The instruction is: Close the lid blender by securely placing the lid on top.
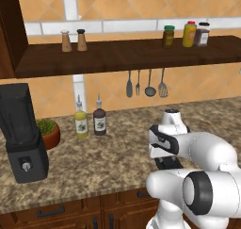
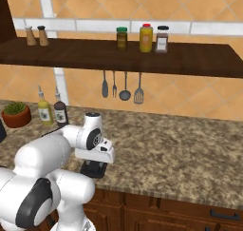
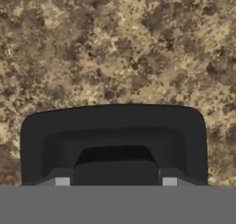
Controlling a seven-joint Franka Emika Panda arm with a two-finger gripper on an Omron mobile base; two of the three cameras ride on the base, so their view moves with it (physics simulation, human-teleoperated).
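So my gripper (image 2: 93, 169) is down low at the near edge of the counter (image 2: 180, 144), closed onto the lid (image 3: 113, 140), a flat black squarish slab with rounded corners that is lying flat on the speckled brown stone. From the hand camera the lid sits right up against the fingers, its far rim curving across in front of me and bare stone beyond it. In the left base view only a sliver of the lid (image 1: 168, 163) peeks out from under my wrist. The blender (image 1: 21, 134) is well apart from all this, way off to the left on the same counter, boxy dark base with a round knob on the front and a black jar on top widening upward. Just right of it there is a small potted plant (image 1: 48, 131), then a yellowish bottle (image 1: 81, 118) and a dark bottle (image 1: 99, 116) side by side near the back wall.
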